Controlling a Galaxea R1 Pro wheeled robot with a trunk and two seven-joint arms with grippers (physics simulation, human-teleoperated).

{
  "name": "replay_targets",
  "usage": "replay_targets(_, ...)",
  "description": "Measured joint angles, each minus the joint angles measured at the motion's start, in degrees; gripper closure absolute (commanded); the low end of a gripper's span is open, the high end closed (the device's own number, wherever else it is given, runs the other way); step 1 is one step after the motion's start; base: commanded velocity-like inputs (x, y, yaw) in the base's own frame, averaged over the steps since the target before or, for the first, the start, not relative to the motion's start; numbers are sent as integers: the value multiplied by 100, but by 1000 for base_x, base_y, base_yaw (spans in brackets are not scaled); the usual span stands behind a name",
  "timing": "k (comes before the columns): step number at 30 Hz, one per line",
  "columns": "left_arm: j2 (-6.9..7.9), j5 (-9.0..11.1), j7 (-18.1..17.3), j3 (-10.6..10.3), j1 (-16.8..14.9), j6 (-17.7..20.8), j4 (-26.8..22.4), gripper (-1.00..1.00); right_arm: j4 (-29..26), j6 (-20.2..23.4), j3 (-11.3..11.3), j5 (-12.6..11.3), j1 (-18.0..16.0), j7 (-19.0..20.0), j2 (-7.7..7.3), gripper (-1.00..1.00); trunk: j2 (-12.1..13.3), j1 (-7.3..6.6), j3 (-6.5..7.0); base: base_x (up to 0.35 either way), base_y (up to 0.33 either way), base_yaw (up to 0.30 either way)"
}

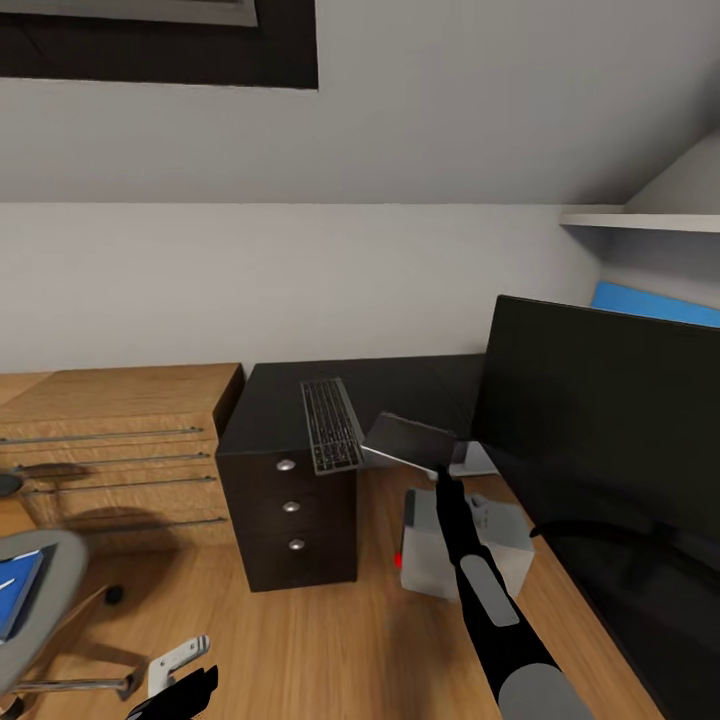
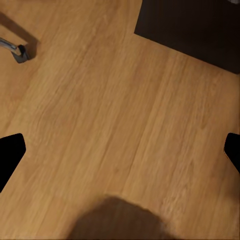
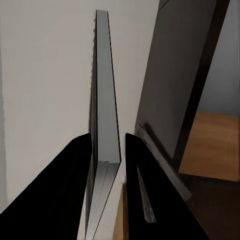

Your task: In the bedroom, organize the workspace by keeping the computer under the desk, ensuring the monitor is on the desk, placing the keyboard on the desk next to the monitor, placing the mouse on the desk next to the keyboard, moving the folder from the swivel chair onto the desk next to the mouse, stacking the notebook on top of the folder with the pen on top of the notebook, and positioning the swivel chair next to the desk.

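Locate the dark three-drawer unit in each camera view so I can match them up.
Head view: drawer unit, centre, keyboard on top.
Left wrist view: dark block across the wooden floor from the open left gripper.
Right wrist view: dark panel beside the flat grey slab clamped in the right gripper.
Shared landmark: the wooden floor.

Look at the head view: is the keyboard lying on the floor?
No, the keyboard lies on top of the dark drawer unit, overhanging its front edge.
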Motion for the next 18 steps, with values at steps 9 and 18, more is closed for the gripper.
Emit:
replay_targets(9, 0, 0, 0, 1, 0, -6, 0, -100, 20, -117, -2, -1, 0, -9, 0, 100, 0, 0, 0, 277, 0, 0)
replay_targets(18, -5, 0, -6, 0, 0, -8, -30, -100, 34, -300, 13, 20, 0, -95, 0, 100, 0, 1, 0, 119, 0, 0)
